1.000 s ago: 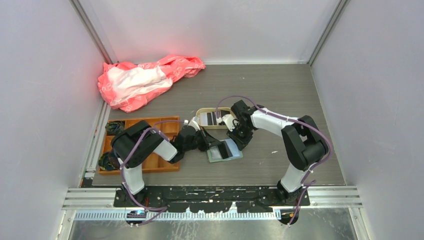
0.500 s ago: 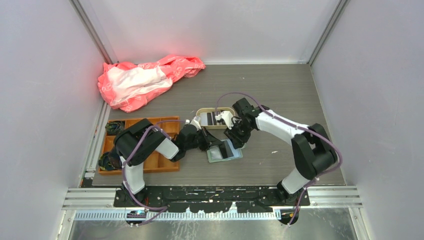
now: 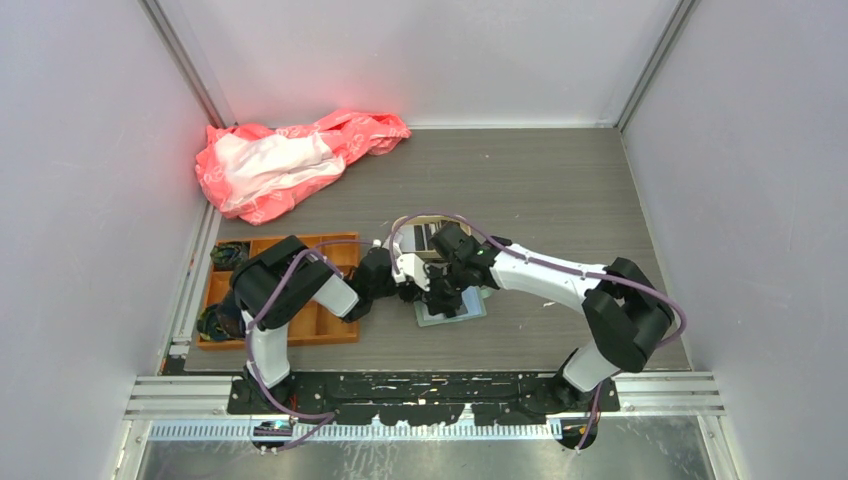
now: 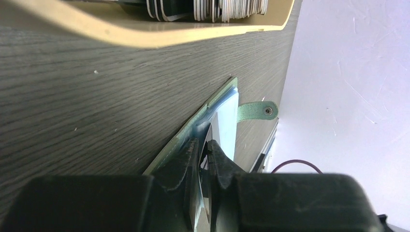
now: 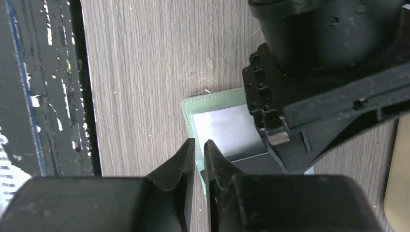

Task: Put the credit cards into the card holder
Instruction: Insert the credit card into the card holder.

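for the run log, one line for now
left gripper: jaws narrow at card holder pocket | right gripper: jaws narrow above card holder

Sage-green card holder (pale blue pockets), beige tray, orange organiser, pink-and-white cloth, grey wood-grain table.

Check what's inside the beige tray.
Credit cards, dark and white, packed together in the beige tray, seen over its rim from the left wrist. Their count and the tray floor are hidden: the rim blocks them, and the right arm covers part from above.
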`<move>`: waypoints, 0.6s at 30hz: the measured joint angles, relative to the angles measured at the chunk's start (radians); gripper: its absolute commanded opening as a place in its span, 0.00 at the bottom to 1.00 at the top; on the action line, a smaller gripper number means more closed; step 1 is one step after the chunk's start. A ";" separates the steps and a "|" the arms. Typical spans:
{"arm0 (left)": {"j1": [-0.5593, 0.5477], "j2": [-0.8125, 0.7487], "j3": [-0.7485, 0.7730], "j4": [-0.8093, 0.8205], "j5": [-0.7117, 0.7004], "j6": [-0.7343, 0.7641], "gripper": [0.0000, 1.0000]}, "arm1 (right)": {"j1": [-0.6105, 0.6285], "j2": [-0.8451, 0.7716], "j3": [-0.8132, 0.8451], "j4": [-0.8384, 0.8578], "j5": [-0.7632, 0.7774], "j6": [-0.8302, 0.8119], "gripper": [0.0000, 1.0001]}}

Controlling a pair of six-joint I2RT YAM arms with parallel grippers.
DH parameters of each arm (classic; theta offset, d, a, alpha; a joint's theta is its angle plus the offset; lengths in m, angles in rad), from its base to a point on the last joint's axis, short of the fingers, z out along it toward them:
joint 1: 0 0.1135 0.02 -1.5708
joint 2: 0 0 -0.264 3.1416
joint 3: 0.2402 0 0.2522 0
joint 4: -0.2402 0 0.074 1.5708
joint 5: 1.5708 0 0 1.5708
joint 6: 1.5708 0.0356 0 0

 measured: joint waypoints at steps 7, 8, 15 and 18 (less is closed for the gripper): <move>0.011 0.017 0.006 0.012 0.029 -0.023 0.15 | 0.047 0.002 -0.104 0.148 0.123 -0.003 0.18; 0.012 0.021 0.006 0.017 0.035 -0.025 0.15 | 0.048 0.005 -0.112 0.163 0.141 -0.003 0.18; 0.017 0.032 0.006 0.036 0.052 -0.043 0.18 | 0.050 0.014 -0.156 0.264 0.244 -0.008 0.18; 0.018 0.034 0.006 0.041 0.055 -0.046 0.19 | 0.052 0.014 -0.162 0.280 0.275 -0.016 0.18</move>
